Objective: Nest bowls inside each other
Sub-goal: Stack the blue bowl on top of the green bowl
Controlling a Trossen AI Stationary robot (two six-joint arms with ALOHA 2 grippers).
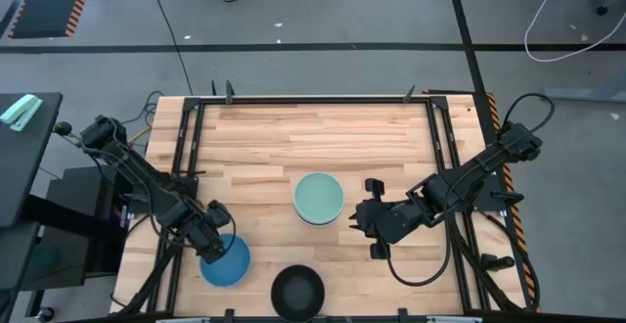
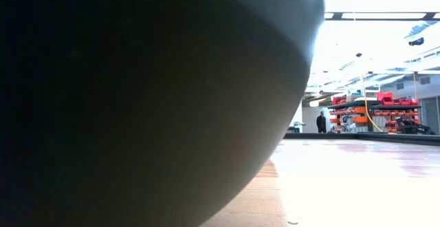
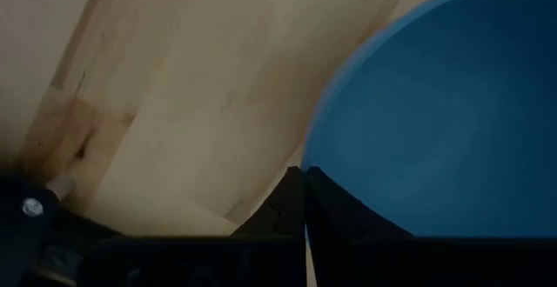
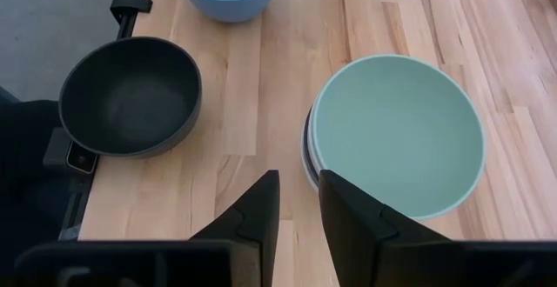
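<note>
A blue bowl [image 1: 227, 262] stands near the table's near left corner, and my left gripper [image 1: 211, 237] is shut on its rim. A black bowl [image 1: 296, 292] rests on its base at the near edge; it fills most of the low view [image 2: 137, 103]. A mint green bowl [image 1: 319, 198] sits mid-table, nested in a white bowl whose rim [image 4: 306, 152] shows under it. My right gripper [image 4: 298, 196] hovers open just right of that stack, nothing between its fingers. My left gripper [image 3: 303, 183] has the blue bowl's rim [image 3: 310, 152] on the bowl's far left side. One finger [image 3: 339, 209] is inside the bowl and the other [image 3: 277, 207] outside. The fingers come from above, pointing down. The bowl stays upright; I cannot tell whether it is off the table.
Black metal rails [image 1: 186, 166] run along the table's left and right sides, close to both arms. Bare wood lies across the far half of the table [image 1: 313, 132]. Beyond the table the low view shows a room with red shelving [image 2: 375, 106] and a distant person [image 2: 321, 122].
</note>
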